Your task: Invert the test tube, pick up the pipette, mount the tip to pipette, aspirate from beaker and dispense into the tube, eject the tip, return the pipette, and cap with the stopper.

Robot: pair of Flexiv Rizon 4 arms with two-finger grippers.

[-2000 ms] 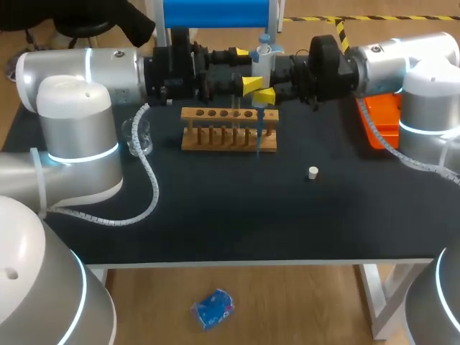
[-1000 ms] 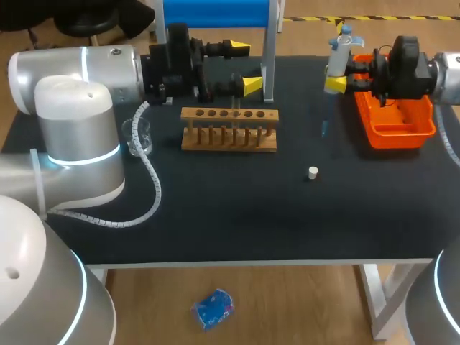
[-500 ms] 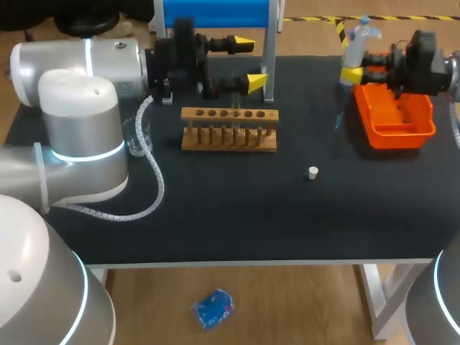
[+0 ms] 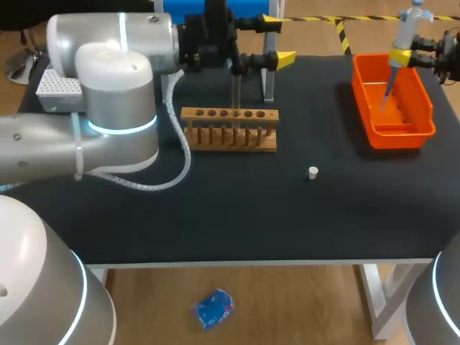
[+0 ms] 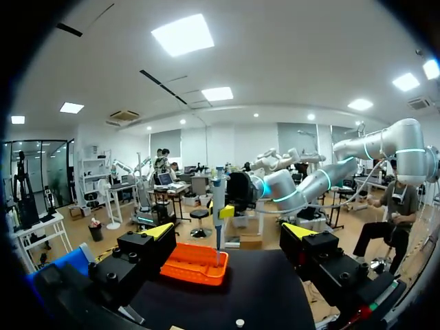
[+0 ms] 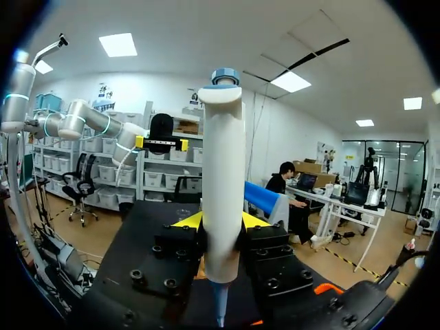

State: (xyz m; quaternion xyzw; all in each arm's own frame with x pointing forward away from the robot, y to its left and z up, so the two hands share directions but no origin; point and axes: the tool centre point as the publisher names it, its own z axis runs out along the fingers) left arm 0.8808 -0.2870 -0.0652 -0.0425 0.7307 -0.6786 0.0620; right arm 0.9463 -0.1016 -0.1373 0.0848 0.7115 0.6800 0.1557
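Your right fingers [image 4: 399,56] pinch the pipette [image 4: 407,29], left fingers [image 4: 285,57] spread; tilt it, and the ejected tip [image 4: 387,92] could miss the bin [image 4: 394,134] beneath them.

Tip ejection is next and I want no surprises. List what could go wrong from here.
1. The pipette hangs high over the orange bin, so an ejected tip might bounce out over its wall.
2. The test tube stands uncapped in the wooden rack, seemingly close to the open left gripper. A careless move could knock it.
3. The stopper lies loose on the table and may roll when gripped.
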